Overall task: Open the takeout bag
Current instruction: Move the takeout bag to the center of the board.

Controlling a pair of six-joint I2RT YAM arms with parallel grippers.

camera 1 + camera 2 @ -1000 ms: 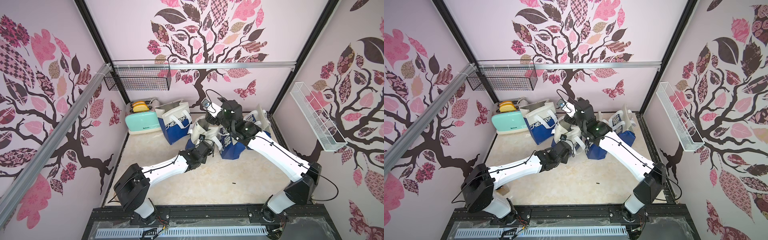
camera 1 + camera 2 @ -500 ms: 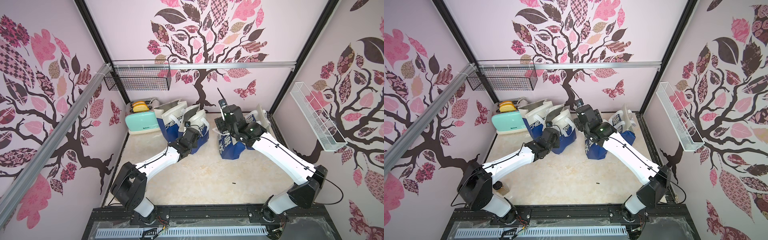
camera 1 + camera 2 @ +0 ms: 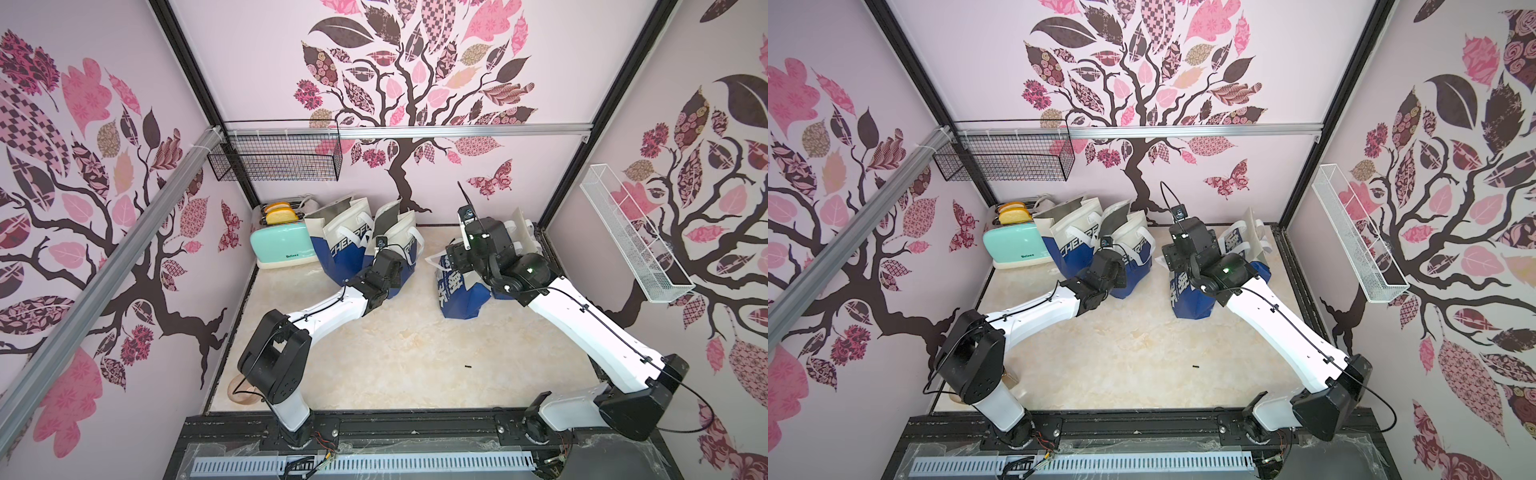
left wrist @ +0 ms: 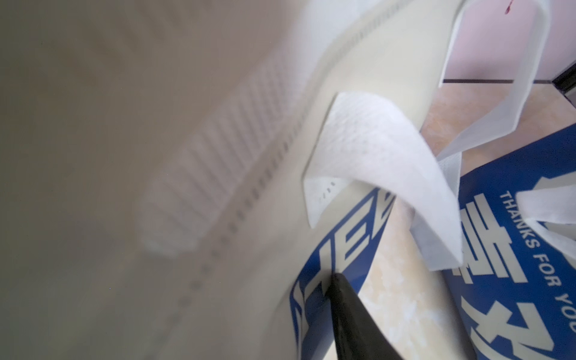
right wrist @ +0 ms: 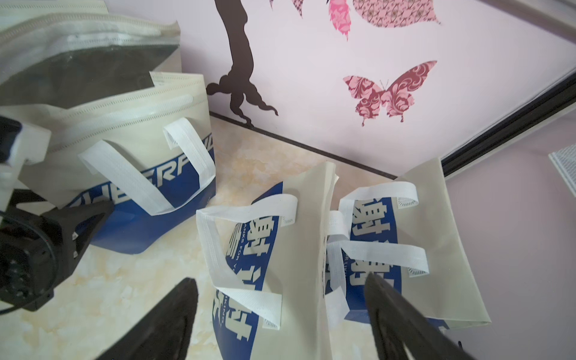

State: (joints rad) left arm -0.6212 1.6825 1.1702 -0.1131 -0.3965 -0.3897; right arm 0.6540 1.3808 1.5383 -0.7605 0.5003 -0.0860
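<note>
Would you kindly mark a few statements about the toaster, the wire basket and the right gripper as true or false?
1. The toaster holds bread slices. True.
2. The right gripper is shut on a bag handle. False: its jaws stand open, gripping nothing.
3. A black wire basket hangs above the toaster. True.
4. The toaster is red. False: it is mint green.
</note>
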